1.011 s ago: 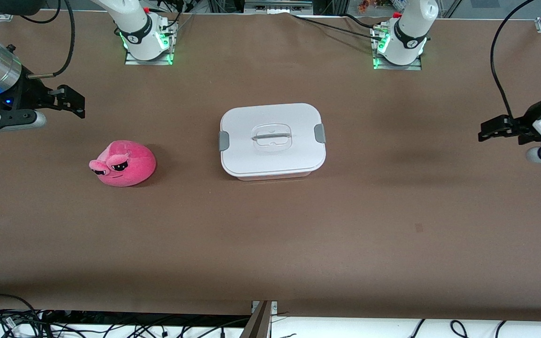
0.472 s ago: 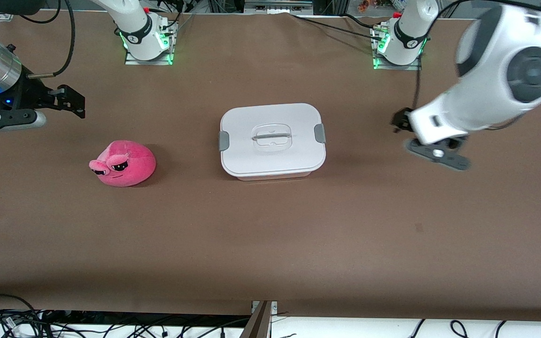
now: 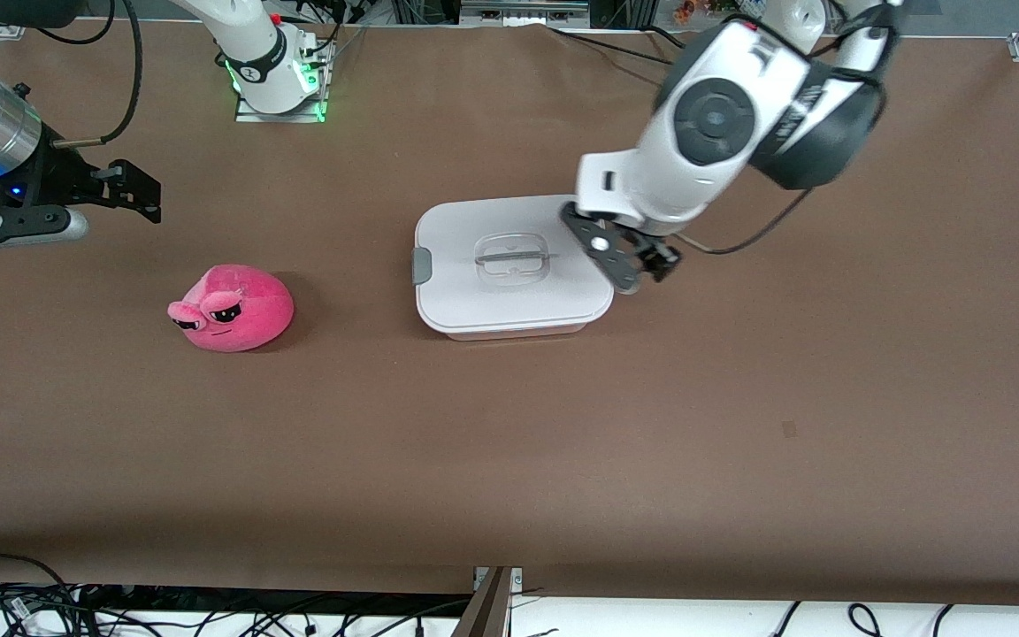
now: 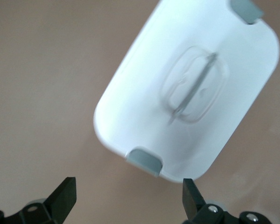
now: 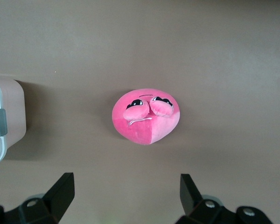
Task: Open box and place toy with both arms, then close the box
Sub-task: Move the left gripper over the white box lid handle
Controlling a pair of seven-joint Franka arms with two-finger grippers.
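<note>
A brown matte tabletop point(image 3: 509, 460) fills the scene, evenly lit. Along its front edge lies a white strip with tangled black cables point(image 3: 23, 610). Green lights point(image 3: 319, 106) glow near a back corner, perhaps status lamps.

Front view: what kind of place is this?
Likely a robotics lab bench: two arms bolted to a brown-covered table, loose cables along its edge, and only a box and plush toy set out.
</note>
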